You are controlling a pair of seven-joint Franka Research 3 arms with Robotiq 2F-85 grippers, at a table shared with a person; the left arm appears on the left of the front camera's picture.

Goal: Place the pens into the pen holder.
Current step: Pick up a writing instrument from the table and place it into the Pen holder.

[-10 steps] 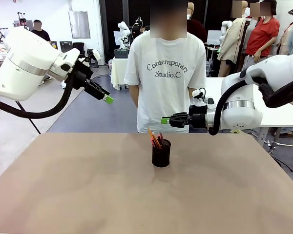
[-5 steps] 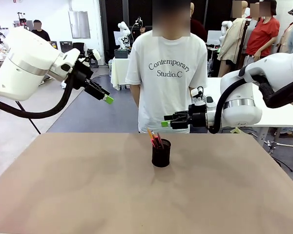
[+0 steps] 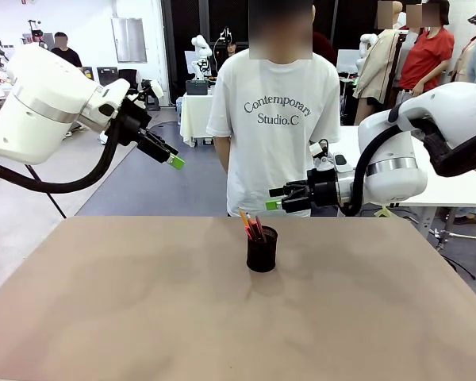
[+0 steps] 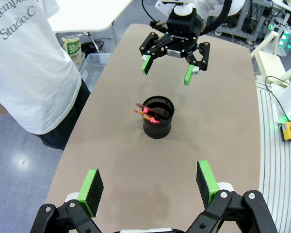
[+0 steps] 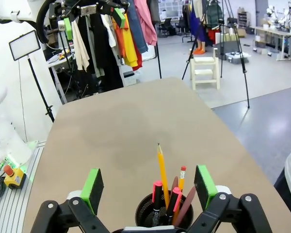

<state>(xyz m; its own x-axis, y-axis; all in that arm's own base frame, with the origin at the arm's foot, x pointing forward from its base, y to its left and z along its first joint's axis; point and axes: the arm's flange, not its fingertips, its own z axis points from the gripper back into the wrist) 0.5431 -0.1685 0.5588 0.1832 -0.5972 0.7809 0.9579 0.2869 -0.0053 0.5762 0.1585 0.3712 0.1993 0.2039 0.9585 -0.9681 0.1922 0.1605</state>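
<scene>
Right gripper (image 4: 174, 66) and left gripper (image 4: 150, 187): both spread wide, holding nothing; pens (image 5: 170, 193) stood upright inside the black mesh pen holder (image 4: 158, 117) on the table (image 3: 127, 302).

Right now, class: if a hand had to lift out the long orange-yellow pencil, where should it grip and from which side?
Probably grip the orange-yellow pencil on its upper shaft, which rises well above the pen holder rim and the other pens. Come from above, since the mesh wall encloses its lower part. It leans, so tilt the hand to match.
</scene>
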